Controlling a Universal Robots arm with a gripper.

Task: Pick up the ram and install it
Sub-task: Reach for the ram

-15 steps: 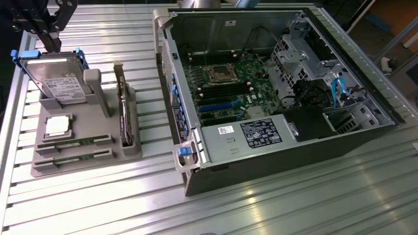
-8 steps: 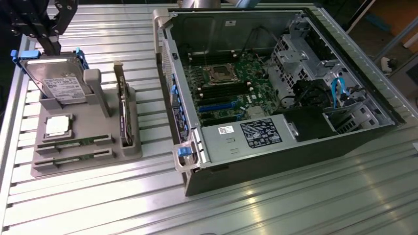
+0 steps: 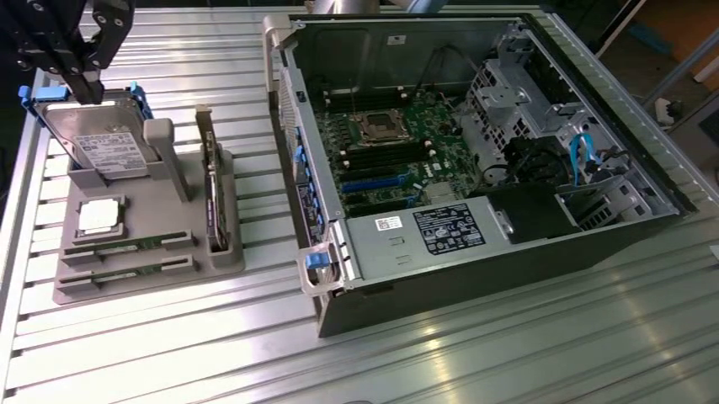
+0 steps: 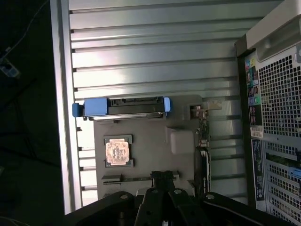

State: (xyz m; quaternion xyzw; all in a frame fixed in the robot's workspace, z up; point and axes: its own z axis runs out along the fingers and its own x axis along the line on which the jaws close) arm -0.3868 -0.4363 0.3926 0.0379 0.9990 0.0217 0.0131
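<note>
**Exterior view.** The gripper (image 3: 87, 80) hangs above the far end of the grey fixture (image 3: 231, 257), over the upright hard drive (image 3: 103, 143). Its claw is together and holds nothing. 2 green sticks lie seated in the fixture's near slots: the inner ram stick (image 3: 118, 245), just beside the CPU (image 3: 99, 215), and the outer ram stick (image 3: 116, 272). Which of the 2 is the task's cannot be told. The open computer case (image 3: 472, 160) stands on the exterior view's right.

**Wrist view.** The closed fingertips sit over the fixture, near the inner ram stick (image 4: 115, 178). The expansion card (image 4: 203, 146) stands alongside.

**Judgement.** The step in hand is the approach to the pick, and nothing is lifted. A grasp calls for parted jaws, lowered square across the stick's thin edge.
</note>
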